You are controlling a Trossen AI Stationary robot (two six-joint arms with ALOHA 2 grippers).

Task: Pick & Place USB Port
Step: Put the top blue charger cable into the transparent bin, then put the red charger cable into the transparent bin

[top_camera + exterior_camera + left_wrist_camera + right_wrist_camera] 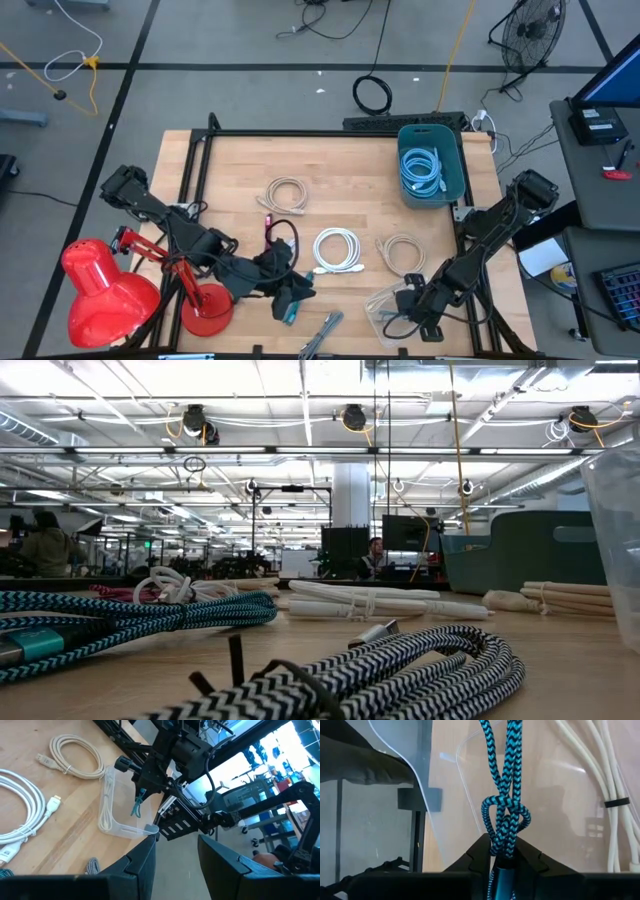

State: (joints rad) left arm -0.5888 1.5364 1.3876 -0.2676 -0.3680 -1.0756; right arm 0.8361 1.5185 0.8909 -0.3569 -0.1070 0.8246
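Observation:
My right gripper [410, 300] is shut on a teal-and-black braided cable [502, 815] and holds it over a clear plastic container [385, 308] at the table's near right. The left wrist view shows this from the side: the cable [136, 805] dangles below the right gripper [142, 787] above the container [107, 805]. My left gripper [177, 865] is open and empty near the table's near edge, left of the container [298, 292]. Another teal braided cable [130, 615] and a black-and-white braided cable [400, 670] lie on the table. My right gripper pinches the knotted, bundled part of the teal-and-black cable [503, 847] between its two fingers. The fingers point down from above. The cable's strands hang below the fingers over the clear container, lifted clear of the table.
Coiled white [337, 250] and beige cables [287, 195] [400, 252] lie on the wooden table, and a black cable [282, 238] lies by my left arm. A teal bin [430, 165] with blue cables stands at the far right. A red lamp [110, 290] stands at the near left.

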